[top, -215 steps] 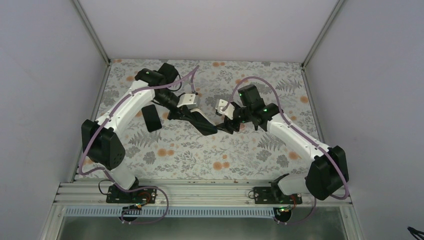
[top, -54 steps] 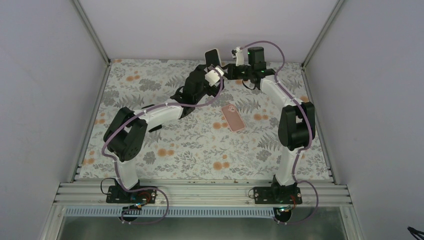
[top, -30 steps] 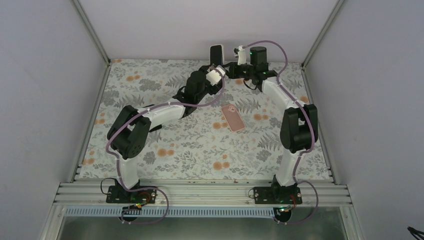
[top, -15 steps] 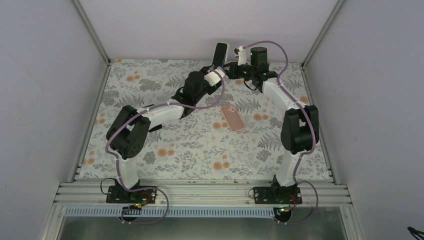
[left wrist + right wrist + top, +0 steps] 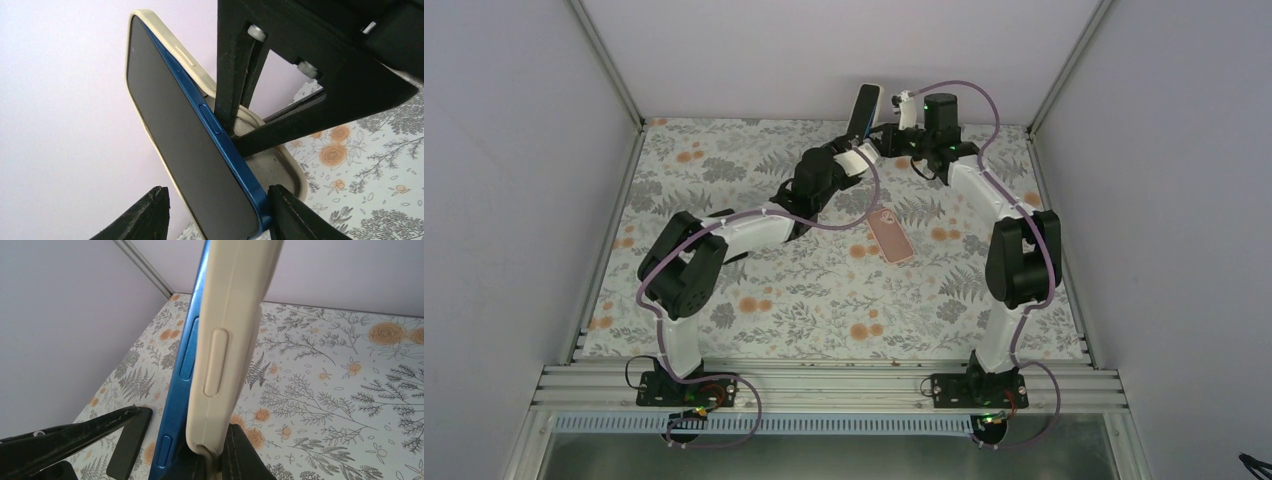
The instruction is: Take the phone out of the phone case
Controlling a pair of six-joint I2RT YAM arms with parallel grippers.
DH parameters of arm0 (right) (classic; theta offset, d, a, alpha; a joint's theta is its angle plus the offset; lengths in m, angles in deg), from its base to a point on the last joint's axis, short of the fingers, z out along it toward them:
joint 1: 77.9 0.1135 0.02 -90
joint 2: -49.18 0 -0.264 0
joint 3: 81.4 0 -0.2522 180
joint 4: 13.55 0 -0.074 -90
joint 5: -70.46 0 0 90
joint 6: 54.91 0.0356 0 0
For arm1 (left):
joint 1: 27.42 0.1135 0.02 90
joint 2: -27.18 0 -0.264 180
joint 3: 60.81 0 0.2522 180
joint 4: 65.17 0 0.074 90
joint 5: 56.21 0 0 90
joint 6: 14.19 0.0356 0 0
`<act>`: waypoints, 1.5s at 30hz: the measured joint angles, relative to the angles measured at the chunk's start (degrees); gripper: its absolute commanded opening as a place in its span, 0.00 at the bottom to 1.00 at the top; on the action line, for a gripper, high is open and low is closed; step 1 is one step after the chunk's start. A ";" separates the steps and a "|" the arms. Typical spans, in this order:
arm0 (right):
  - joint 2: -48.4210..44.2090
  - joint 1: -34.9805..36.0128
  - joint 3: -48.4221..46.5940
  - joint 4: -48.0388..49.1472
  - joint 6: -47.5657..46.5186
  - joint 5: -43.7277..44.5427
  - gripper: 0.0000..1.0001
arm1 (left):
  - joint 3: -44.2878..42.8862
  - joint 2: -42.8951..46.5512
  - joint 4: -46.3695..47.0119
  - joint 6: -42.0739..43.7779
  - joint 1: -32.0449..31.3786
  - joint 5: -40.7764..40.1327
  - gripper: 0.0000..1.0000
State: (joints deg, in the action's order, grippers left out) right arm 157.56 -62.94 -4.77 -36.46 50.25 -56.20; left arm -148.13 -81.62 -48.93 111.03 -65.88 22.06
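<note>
The left arm [image 5: 744, 228] and right arm [image 5: 984, 195] meet at the middle of the far edge, with the phone [image 5: 170, 140] and phone case [image 5: 225, 355] raised between them, closing that gap. A pink case [image 5: 890, 238] lies mid-worktop. The worktop's [image 5: 824, 320] near half and far left corner are open.

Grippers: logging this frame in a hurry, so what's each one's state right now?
Left gripper: fingers straddle the phone; grip cannot be told.
Right gripper: closed on the phone case.
</note>
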 measured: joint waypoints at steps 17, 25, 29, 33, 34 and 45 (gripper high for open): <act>0.02 0.35 -0.09 0.59 1.16 -0.26 0.03 | 0.57 -0.85 2.51 4.72 0.68 -0.98 0.38; 0.02 1.18 1.29 2.29 2.12 0.39 0.03 | -2.45 -3.89 3.48 7.30 2.10 -2.86 0.47; 0.02 1.57 2.67 3.56 2.82 1.27 0.03 | -4.02 -5.55 3.28 8.11 3.04 -3.08 0.45; 0.02 2.05 3.02 5.01 3.23 2.32 0.03 | -4.94 -5.62 1.81 8.70 3.23 -3.06 0.20; 0.02 2.16 2.97 5.35 3.39 2.40 0.03 | -5.20 -5.62 1.38 8.68 3.23 -2.84 0.16; 0.02 2.14 2.75 5.68 4.17 2.54 0.03 | -6.91 -5.62 -2.54 6.29 3.37 -1.49 0.02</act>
State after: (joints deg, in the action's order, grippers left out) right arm 157.58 -60.80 -2.01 -30.77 54.42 -53.67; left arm -155.03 -87.23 -51.47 117.33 -62.51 20.58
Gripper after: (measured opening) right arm 0.059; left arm 0.083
